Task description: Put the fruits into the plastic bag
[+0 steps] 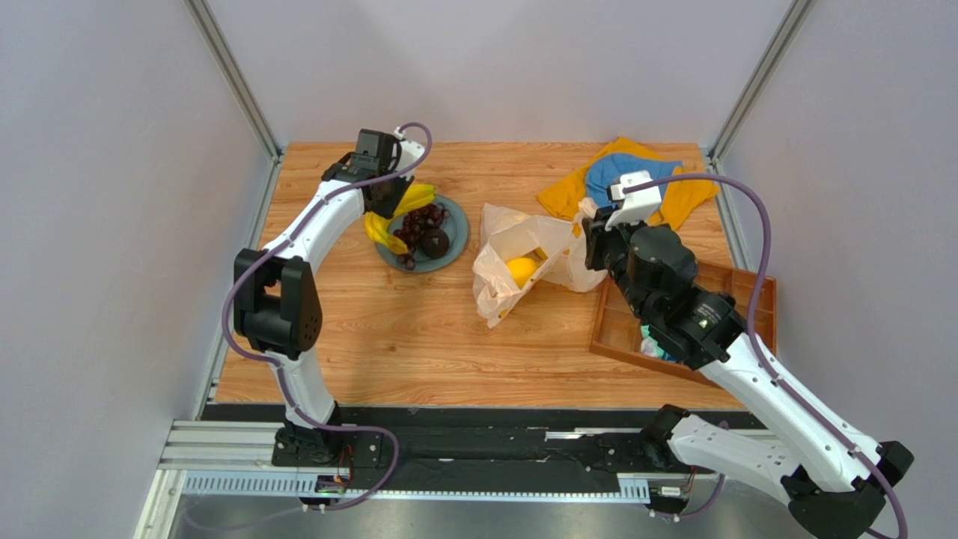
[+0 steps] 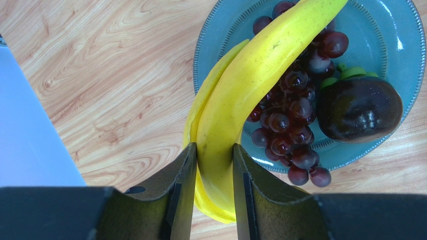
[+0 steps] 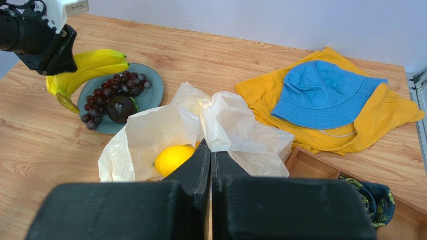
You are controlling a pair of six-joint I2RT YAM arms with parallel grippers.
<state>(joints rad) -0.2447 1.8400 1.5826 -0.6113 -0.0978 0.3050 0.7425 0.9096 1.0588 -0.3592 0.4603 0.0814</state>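
Bright, even, diffuse light from above; soft faint shadows; small glints on plate (image 2: 399,44) and dark fruit (image 2: 358,107); crisp focus.

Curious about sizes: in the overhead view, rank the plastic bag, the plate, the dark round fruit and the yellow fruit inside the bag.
1. plastic bag
2. plate
3. dark round fruit and yellow fruit, too alike to rank

Curved yellow bananas (image 2: 240,100) carry faint brown specks. The small glossy grapes (image 2: 293,132) are dark purple. The smooth round fruit (image 2: 358,107) is near-black with a green cap. The round grey-blue plate (image 2: 396,35) has a dotted rim, and the wooden tabletop (image 2: 100,75) shows pale swirling grain.

The thin crinkly plastic bag (image 3: 240,125) is translucent peach around a bright yellow round fruit (image 3: 173,157). At far right are an orange-yellow cloth (image 3: 391,112) and a blue fabric hat (image 3: 326,92). In the brown wooden tray (image 3: 305,162), a barely visible dark blue item (image 3: 376,197) seems to have a green print.
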